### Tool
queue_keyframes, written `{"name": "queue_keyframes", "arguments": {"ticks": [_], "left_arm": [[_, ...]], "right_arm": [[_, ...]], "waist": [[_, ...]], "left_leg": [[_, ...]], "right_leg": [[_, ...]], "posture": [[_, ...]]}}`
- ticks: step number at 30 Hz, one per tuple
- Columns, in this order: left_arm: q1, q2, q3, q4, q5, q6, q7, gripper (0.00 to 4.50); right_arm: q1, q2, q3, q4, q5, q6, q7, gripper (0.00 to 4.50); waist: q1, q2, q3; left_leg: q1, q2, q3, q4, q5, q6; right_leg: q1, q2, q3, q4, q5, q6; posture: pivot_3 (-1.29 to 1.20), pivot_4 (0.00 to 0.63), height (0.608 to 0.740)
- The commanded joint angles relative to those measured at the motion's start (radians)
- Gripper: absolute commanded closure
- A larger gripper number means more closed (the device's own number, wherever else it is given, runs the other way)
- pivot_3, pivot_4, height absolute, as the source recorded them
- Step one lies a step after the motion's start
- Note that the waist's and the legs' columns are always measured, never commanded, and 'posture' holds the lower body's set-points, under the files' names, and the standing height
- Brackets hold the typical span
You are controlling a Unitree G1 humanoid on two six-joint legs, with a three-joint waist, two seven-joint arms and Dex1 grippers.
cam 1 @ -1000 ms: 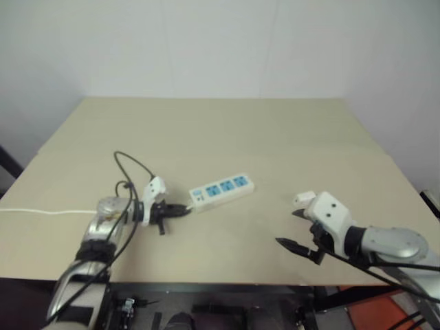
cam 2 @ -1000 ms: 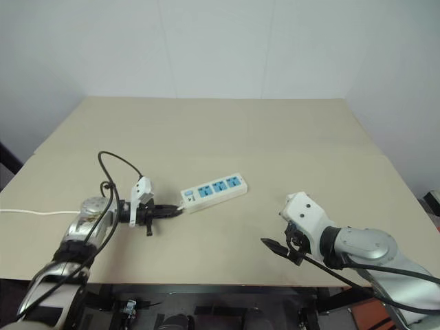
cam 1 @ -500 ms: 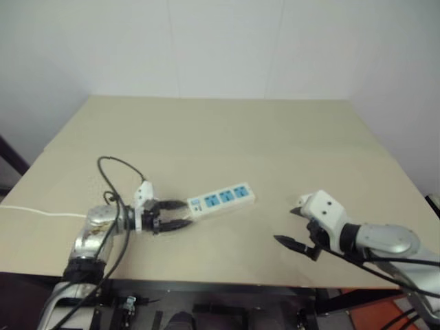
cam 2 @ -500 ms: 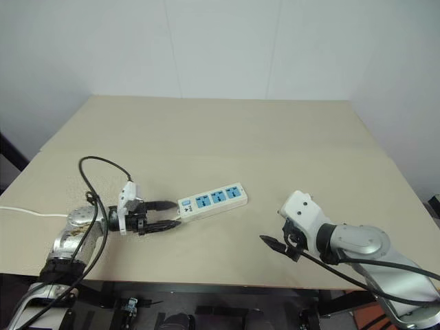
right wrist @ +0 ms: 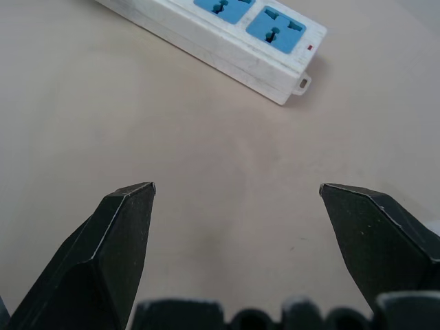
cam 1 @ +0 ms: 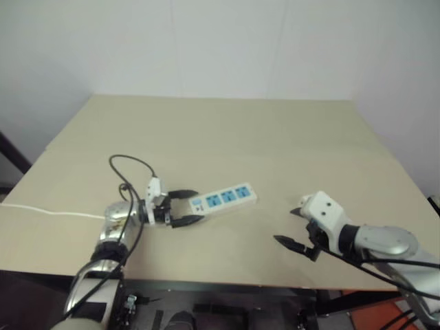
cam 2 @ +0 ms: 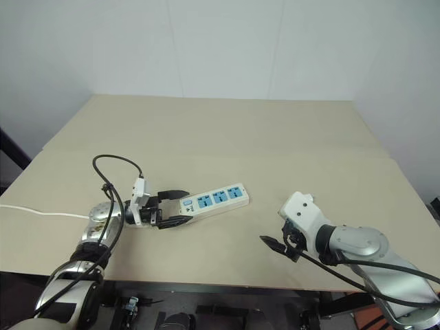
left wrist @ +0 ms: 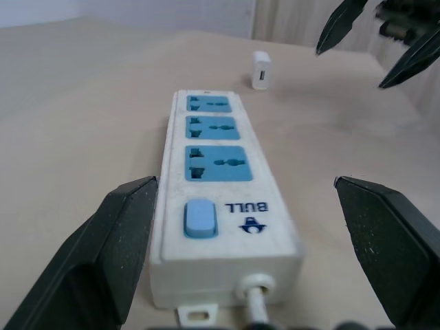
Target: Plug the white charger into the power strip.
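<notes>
On the left, the left gripper [cam 2: 180, 207] lies level over the table [cam 2: 227, 130], its black fingers spread wide either side of the cord end of the power strip [cam 2: 213, 200], not squeezing it. Further right, the white charger [left wrist: 261, 70] stands on the tabletop beyond the strip's far end. The right gripper [cam 2: 273, 232] hovers nearby, fingers apart, holding nothing.
</notes>
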Motion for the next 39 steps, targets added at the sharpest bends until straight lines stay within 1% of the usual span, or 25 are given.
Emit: {"name": "queue_keyframes", "arguments": {"ticks": [1,4,9,14,19,22,24,27,30,33,34,36,38,39], "left_arm": [[-0.038,-0.011,0.012,0.095,0.027,-0.107,0.018,0.02],[-0.061,-0.019,0.012,0.166,0.049,-0.152,0.037,0.02],[-0.084,-0.043,0.015,0.234,0.066,-0.174,0.043,0.02],[-0.109,-0.077,0.009,0.276,0.084,-0.18,0.042,0.02],[-0.119,-0.081,0.003,0.292,0.118,-0.197,0.047,0.02],[-0.12,-0.078,0.003,0.297,0.129,-0.192,0.045,0.64],[-0.118,-0.075,0.002,0.298,0.14,-0.2,0.054,1.18],[-0.115,-0.075,0.004,0.296,0.148,-0.208,0.067,1.21],[-0.115,-0.076,0.008,0.283,0.138,-0.197,0.044,1.21],[-0.113,-0.07,0.001,0.262,0.128,-0.163,-0.02,1.21],[-0.113,-0.067,-0.002,0.255,0.125,-0.147,-0.043,1.21],[-0.113,-0.061,-0.007,0.239,0.12,-0.111,-0.091,1.21],[-0.115,-0.057,-0.012,0.223,0.117,-0.079,-0.13,1.21],[-0.117,-0.057,-0.014,0.216,0.114,-0.062,-0.141,1.21]], "right_arm": [[0.016,0.005,-0.03,-0.046,-0.006,0.003,-0.023,0.0],[0.03,0.007,-0.041,-0.063,0.001,0.012,-0.032,0.0],[0.043,0.007,-0.048,-0.076,0.004,0.022,-0.043,0.0],[0.035,0.009,-0.039,-0.077,0.007,0.029,-0.049,0.0],[0.03,0.007,-0.039,-0.076,0.006,0.036,-0.049,0.0],[0.032,0.006,-0.043,-0.077,0.006,0.039,-0.048,0.0],[0.033,0.006,-0.046,-0.077,0.005,0.043,-0.049,0.0],[0.033,0.01,-0.045,-0.074,0.002,0.042,-0.052,0.0],[0.013,0.015,-0.046,-0.054,0.005,0.037,-0.048,0.0],[-0.052,-0.036,-0.03,0.012,-0.01,0.002,0.011,0.0],[-0.077,-0.069,-0.022,0.048,-0.023,-0.048,0.062,0.0],[-0.146,-0.16,0.033,0.14,-0.092,-0.17,0.165,0.0],[-0.245,-0.238,0.129,0.28,-0.205,-0.34,0.269,0.0],[-0.302,-0.255,0.173,0.358,-0.245,-0.41,0.324,0.0]], "waist": [[0.0,0.0,0.0],[0.002,0.0,0.0],[0.003,0.0,0.0],[0.006,0.0,0.0],[0.005,0.0,0.0],[0.006,0.0,0.0],[0.006,0.0,0.0],[0.006,0.0,0.0],[0.006,0.0,-0.001],[0.005,0.0,-0.001],[0.004,0.0,0.0],[0.003,0.0,0.0],[0.0,0.0,0.0],[-0.003,0.0,0.0]], "left_leg": [[0.0,0.0,0.0,0.0,0.0,0.0],[0.0,0.0,0.0,0.0,0.0,0.0],[0.001,0.0,0.0,0.0,0.0,0.0],[0.0,-0.001,0.0,0.0,0.0,0.0],[0.0,0.0,0.0,0.0,0.0,0.0],[0.0,-0.001,0.0,0.0,0.0,0.0],[0.001,-0.001,0.0,0.0,0.0,0.0],[0.001,-0.001,0.0,0.0,0.0,0.0],[0.001,0.0,0.0,0.0,0.0,0.0],[0.001,0.0,0.0,0.0,0.0,0.0],[0.001,-0.001,0.0,0.0,0.0,0.0],[0.001,-0.001,0.0,0.001,0.0,0.0],[0.001,0.0,0.0,0.0,0.0,0.0],[0.001,0.0,0.0,0.0,0.0,0.0]], "right_leg": [[0.0,0.0,0.0,0.0,0.0,0.0],[0.0,0.0,0.0,0.0,0.0,0.001],[0.001,0.0,0.0,0.001,-0.002,0.004],[0.001,0.0,0.0,0.0,-0.002,0.004],[0.001,0.0,0.0,0.0,-0.002,0.004],[0.001,0.0,0.0,0.0,-0.002,0.004],[0.001,0.0,0.0,0.0,-0.002,0.005],[0.001,0.0,0.0,0.0,-0.002,0.005],[0.001,0.0,0.0,0.001,-0.003,0.005],[0.001,0.0,0.0,0.0,-0.003,0.005],[0.001,0.0,0.0,0.0,-0.002,0.005],[0.001,0.0,0.0,0.0,-0.002,0.005],[0.001,0.0,0.0,0.0,-0.003,0.005],[0.001,0.0,0.0,0.0,-0.004,0.007]], "posture": [[0.0,0.15,0.74],[0.0,0.15,0.74],[0.0,0.15,0.74],[0.0,0.15,0.74],[0.0,0.15,0.74],[0.0,0.15,0.74],[0.0,0.15,0.74],[0.0,0.15,0.74],[0.0,0.15,0.74],[0.0,0.15,0.74],[0.0,0.15,0.74],[0.0,0.15,0.74],[0.0,0.15,0.74],[0.0,0.15,0.74]]}}
